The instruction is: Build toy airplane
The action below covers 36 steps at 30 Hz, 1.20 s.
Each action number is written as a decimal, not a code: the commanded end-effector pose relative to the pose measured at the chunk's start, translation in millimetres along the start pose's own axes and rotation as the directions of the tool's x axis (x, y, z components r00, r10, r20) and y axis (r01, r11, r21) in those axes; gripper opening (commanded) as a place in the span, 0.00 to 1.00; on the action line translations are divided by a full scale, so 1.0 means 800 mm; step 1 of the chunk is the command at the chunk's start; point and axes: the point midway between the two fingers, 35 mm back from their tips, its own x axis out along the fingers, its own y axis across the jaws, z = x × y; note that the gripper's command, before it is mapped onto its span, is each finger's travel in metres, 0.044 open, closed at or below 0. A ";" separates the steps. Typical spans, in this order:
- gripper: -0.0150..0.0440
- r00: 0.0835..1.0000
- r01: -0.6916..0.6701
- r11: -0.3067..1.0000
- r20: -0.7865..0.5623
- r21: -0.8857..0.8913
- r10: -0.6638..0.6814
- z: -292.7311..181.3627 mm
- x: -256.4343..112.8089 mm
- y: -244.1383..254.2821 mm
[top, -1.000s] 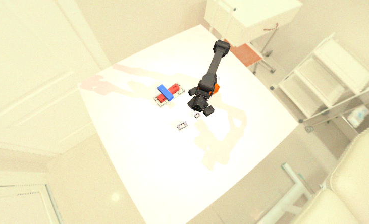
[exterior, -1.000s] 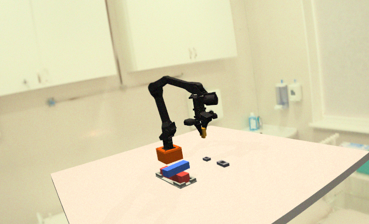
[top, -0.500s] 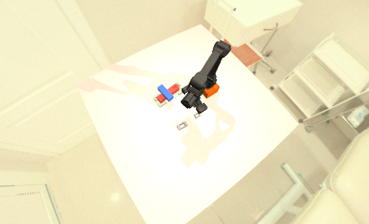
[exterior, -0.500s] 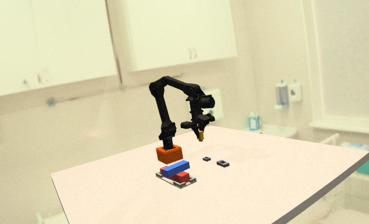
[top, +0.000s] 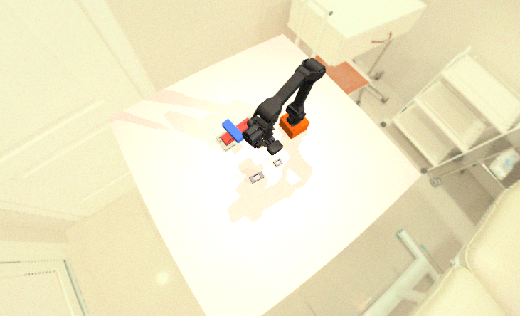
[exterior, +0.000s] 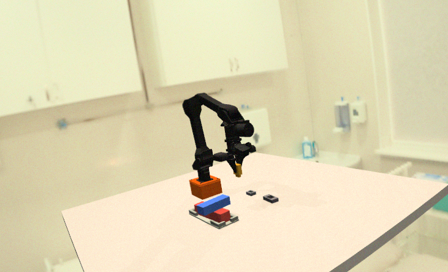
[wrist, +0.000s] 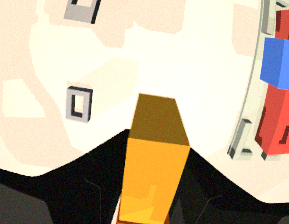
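Observation:
The red fuselage (top: 242, 124) (exterior: 222, 214) (wrist: 277, 120) lies in the pale grey jig (exterior: 217, 224) (wrist: 240, 142). The blue wing (top: 232, 130) (exterior: 214, 204) (wrist: 278, 64) lies crosswise on top of the fuselage; its tab and socket are hidden. My gripper (exterior: 238, 166) is shut on the yellow tail fin (exterior: 238, 171) (wrist: 154, 175) and holds it upright above the table, off to the side of the jig. In the top view the arm mostly hides the fin. The wrist view shows the fuselage and wing at the right edge.
A small grey holder frame (top: 274, 164) (exterior: 250, 194) (wrist: 87, 105) stands empty below and beside the fin. A larger empty grey frame (top: 251, 178) (exterior: 269, 200) (wrist: 81, 14) lies farther out. The orange arm base (top: 293, 130) (exterior: 206, 188) stands near the jig.

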 end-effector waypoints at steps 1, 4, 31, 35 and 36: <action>0.25 1.000 -0.002 1.000 -0.004 -0.010 0.002 0.004 0.005 -0.016; 0.25 1.000 -0.001 1.000 -0.005 -0.015 0.001 0.006 0.007 -0.028; 0.25 1.000 0.008 0.999 -0.006 -0.049 -0.008 0.002 0.026 -0.136; 0.25 1.000 0.007 0.998 -0.007 -0.056 -0.008 -0.002 0.029 -0.151; 0.25 1.000 0.007 0.998 -0.007 -0.058 -0.008 -0.003 0.030 -0.155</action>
